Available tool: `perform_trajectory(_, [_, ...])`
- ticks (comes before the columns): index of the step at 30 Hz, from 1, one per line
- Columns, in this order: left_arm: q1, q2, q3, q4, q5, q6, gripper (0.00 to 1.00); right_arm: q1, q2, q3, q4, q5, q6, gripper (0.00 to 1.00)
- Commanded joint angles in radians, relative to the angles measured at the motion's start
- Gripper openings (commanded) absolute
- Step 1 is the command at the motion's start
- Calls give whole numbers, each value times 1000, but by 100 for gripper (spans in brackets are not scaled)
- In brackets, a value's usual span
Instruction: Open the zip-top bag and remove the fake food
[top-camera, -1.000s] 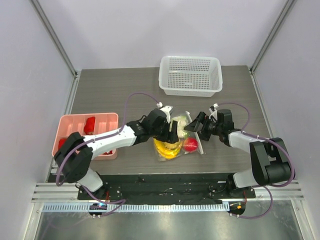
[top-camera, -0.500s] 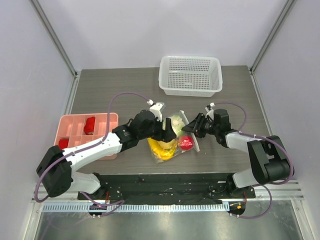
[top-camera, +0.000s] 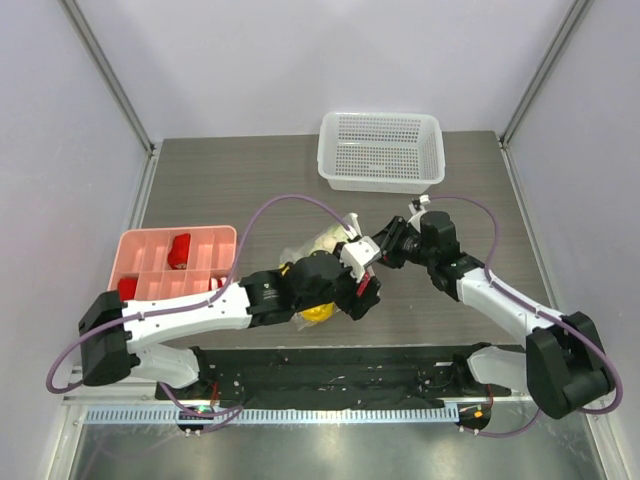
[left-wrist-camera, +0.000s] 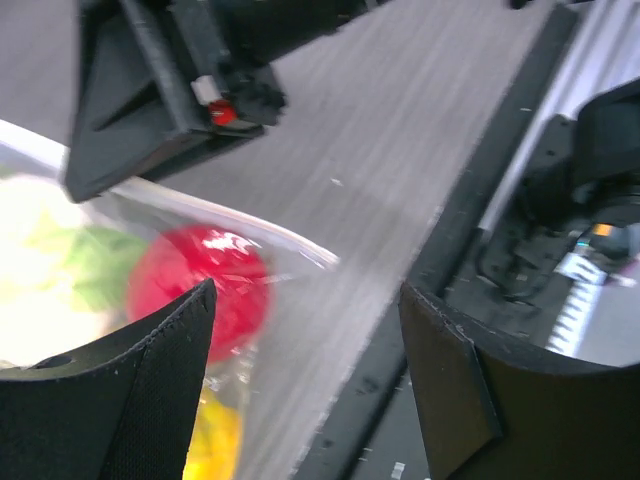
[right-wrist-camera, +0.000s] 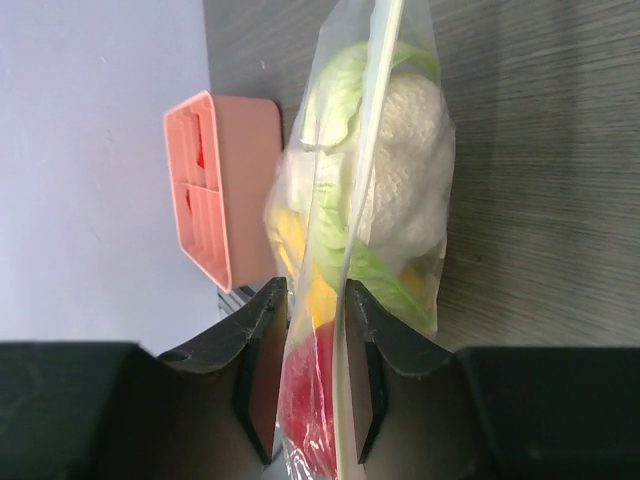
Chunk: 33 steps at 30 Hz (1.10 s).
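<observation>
Right pincer (right-wrist-camera: 312, 340) is part open at the zip-top bag (right-wrist-camera: 380, 200) of fake food (right-wrist-camera: 410, 150) mid-counter (top-camera: 200, 180), left pincer (left-wrist-camera: 305, 320) gapes open over it hiding half, pink tray (top-camera: 175, 262) left, white basket (top-camera: 380, 150) far, pale walls (top-camera: 320, 60).

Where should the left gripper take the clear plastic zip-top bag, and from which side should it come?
Probably the thin free rim of the clear plastic zip-top bag beside the red round fruit, coming from the side away from the right gripper, which is part open at another edge. There the bag is flat film that the open left gripper can close on; over the fruit it bulges.
</observation>
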Motion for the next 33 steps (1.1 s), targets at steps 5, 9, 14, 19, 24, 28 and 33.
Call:
perform_trajectory(5, [-11,-71,35,-32,-196,185,73,56,-43,127,-83,139,140,32])
perform_trajectory(9, [-13,-59,53,-69,-201,155,73,73,3,159,-80,119,142,29])
perform_trajectory(14, [-25,-21,56,-75,-273,139,72,93,23,162,-56,118,159,29])
perform_trajectory(19, [-30,1,69,-80,-237,119,72,46,-23,193,-216,196,-20,46])
perform_trajectory(24, [-30,7,53,-63,-183,96,72,-80,105,161,-211,-87,-312,62])
perform_trajectory(28, [-30,27,50,-64,-178,96,72,-119,253,153,-194,-171,-418,67])
perform_trajectory(33, [-30,21,43,-83,-186,84,70,-120,265,171,-285,-16,-563,70])
